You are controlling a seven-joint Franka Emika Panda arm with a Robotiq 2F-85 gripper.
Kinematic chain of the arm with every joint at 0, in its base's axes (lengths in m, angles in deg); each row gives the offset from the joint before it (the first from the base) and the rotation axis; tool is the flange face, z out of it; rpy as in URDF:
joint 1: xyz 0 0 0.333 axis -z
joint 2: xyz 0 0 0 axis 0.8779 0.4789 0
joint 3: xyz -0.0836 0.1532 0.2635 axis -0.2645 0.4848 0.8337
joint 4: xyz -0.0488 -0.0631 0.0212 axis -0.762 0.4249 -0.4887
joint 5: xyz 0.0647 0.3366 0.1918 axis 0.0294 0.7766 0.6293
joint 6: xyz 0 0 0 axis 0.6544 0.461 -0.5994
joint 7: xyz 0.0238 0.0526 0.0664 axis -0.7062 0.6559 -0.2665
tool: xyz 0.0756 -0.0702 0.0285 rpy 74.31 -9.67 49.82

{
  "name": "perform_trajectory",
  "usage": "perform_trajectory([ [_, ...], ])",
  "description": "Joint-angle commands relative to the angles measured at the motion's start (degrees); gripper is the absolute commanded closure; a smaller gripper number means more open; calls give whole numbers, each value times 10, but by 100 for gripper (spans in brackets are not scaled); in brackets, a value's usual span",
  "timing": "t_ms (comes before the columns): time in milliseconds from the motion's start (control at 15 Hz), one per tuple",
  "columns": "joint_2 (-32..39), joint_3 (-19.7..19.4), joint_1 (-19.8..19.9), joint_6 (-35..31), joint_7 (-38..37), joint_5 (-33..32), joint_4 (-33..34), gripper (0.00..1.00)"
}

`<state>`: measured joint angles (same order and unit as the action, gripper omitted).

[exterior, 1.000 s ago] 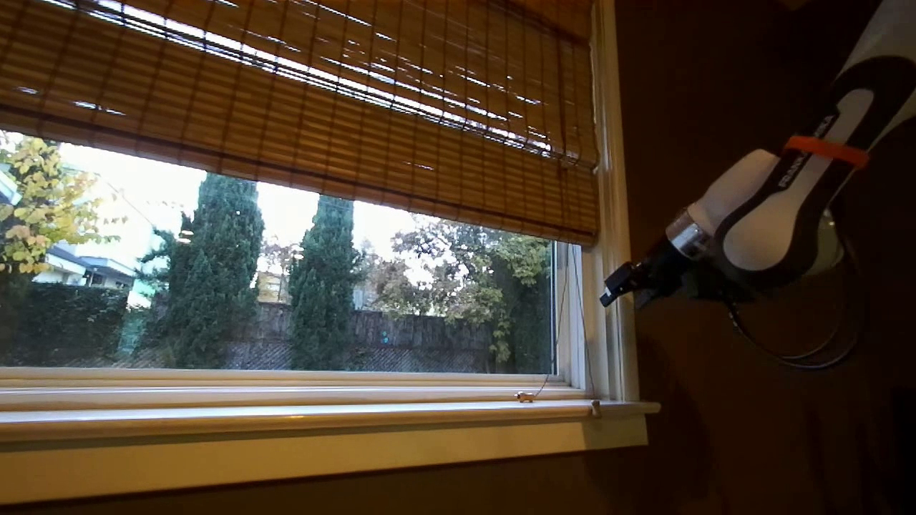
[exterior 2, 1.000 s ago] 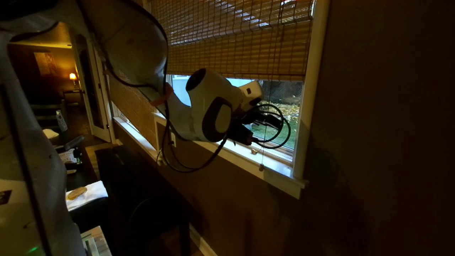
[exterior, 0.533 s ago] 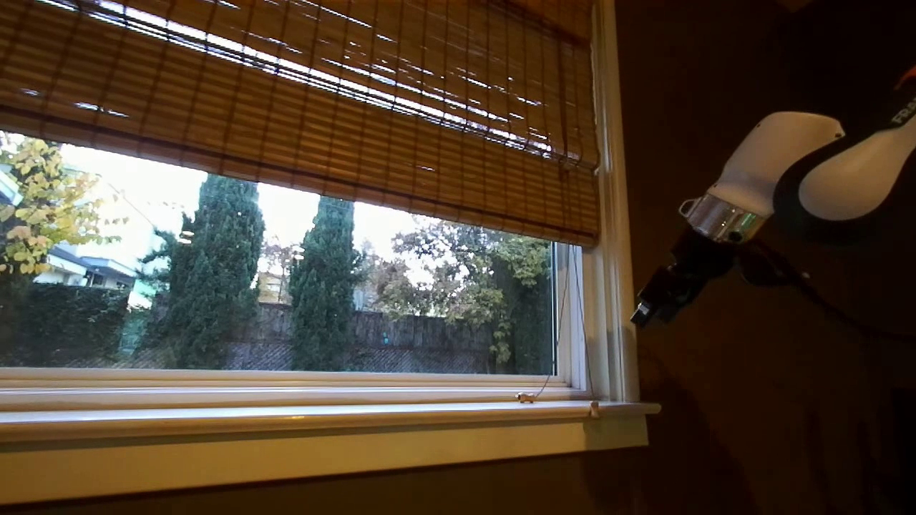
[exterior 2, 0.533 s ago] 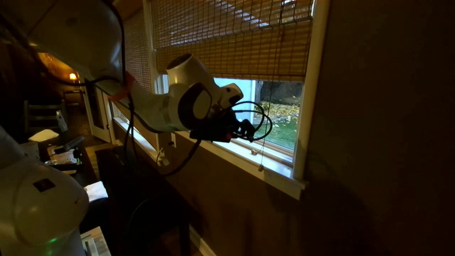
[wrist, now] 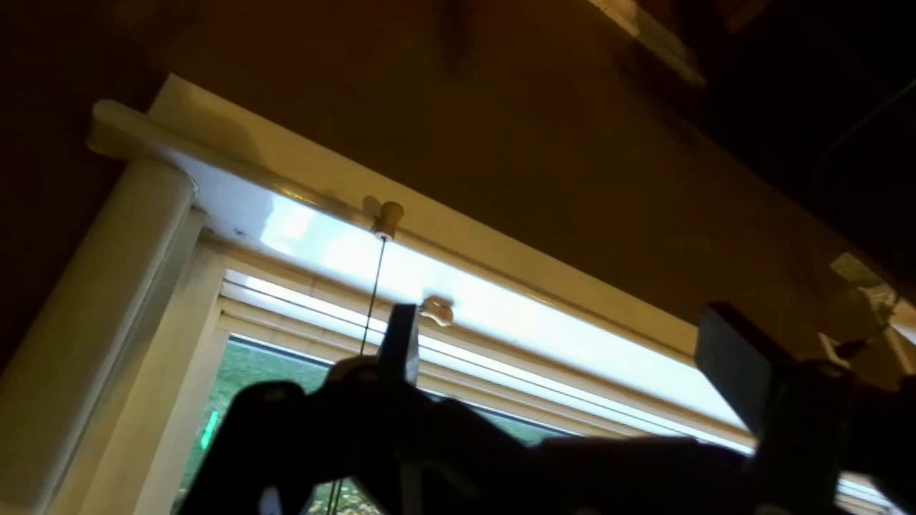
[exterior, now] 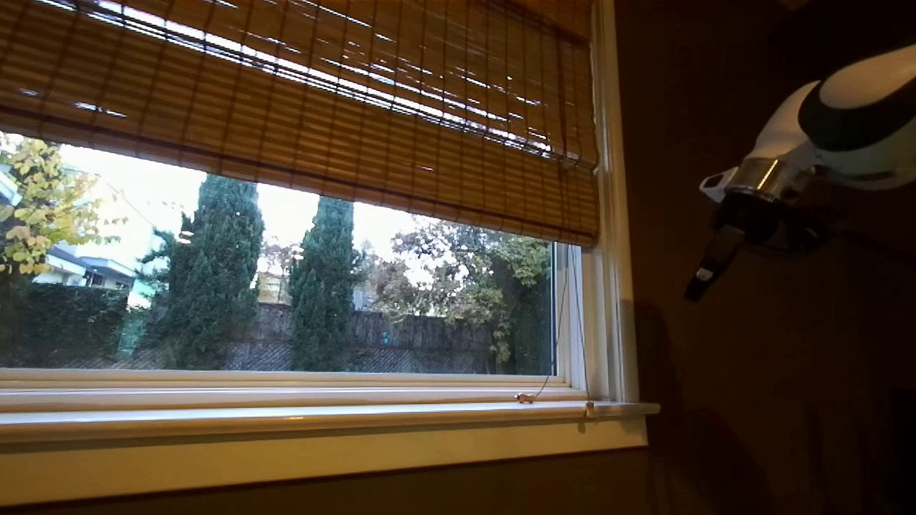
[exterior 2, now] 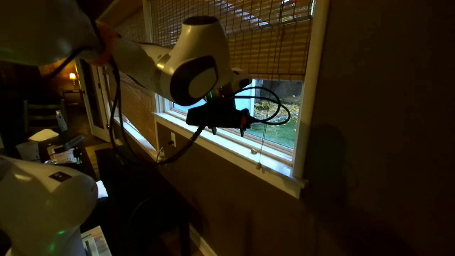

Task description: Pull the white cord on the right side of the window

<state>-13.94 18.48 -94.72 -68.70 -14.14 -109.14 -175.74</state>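
Observation:
The window (exterior: 444,336) has a white frame and a half-lowered bamboo blind (exterior: 429,164). The cord (exterior: 581,322) hangs thin at its right side, with a small tassel (exterior: 589,410) at the sill's front edge. The cord also shows in an exterior view (exterior 2: 262,142) and, dark against the sill, in the wrist view (wrist: 376,286). My gripper (wrist: 569,347) is open and empty, fingers wide apart. The cord passes outside the left finger in the wrist view. In an exterior view the gripper (exterior: 695,290) is right of the frame, fingers down; it also shows in an exterior view (exterior 2: 228,132).
A second cord ends in a knob (exterior: 524,398) lying on the sill (exterior: 322,413). The sill's end sticks out past the frame (exterior 2: 302,183). Black cables (exterior 2: 280,106) loop from the wrist. A cluttered dark table (exterior 2: 71,149) stands behind the arm.
My gripper has moved away from the window frame, to the right in an exterior view, and tilted to point further downward. The hanging tassel has shifted slightly left there.

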Motion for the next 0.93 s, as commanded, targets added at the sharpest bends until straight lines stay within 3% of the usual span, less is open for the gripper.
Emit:
perform_trajectory([
  [0,19,47,53,1,63,84,6,0],
  [133,25,60,72,-1,69,95,1,0],
  [867,48,64,73,-15,69,99,-6,0],
])
